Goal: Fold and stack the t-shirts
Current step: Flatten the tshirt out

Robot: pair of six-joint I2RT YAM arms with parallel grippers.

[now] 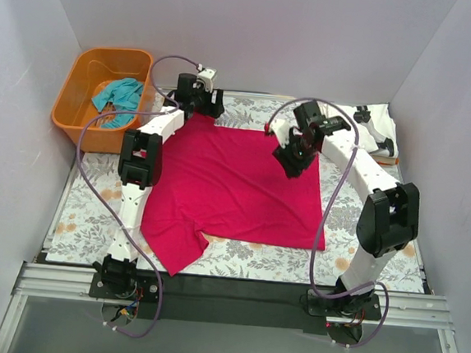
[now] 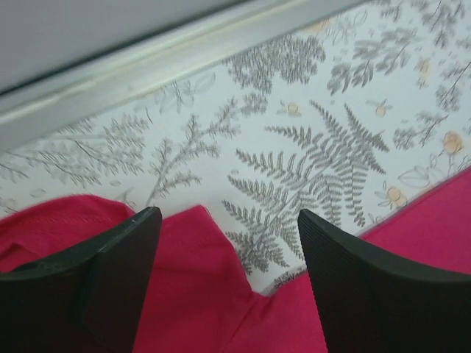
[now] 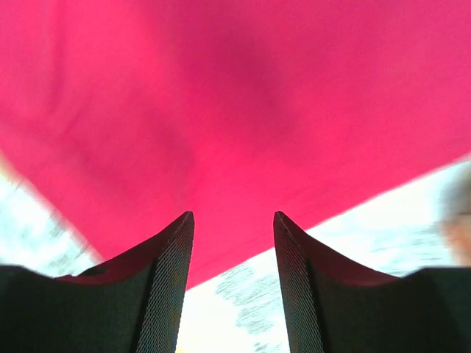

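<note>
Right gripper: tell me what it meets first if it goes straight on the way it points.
The red shirt. In the right wrist view it fills the space ahead of the open right gripper, though how far off it lies is unclear.

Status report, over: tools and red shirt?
Left tool open, far edge of red shirt. Right tool open, over it. Shirt spread, unfolded. Nothing in the way.

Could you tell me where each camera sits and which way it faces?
Top external: high behind the bases, looking down on the table, magenta-red t-shirt, left arm, right arm.
Left wrist: behind the left gripper, facing the shirt's far edge and table; open fingers show.
Right wrist: behind the right gripper, close to the shirt; open fingers show.
All three share the shirt.
</note>
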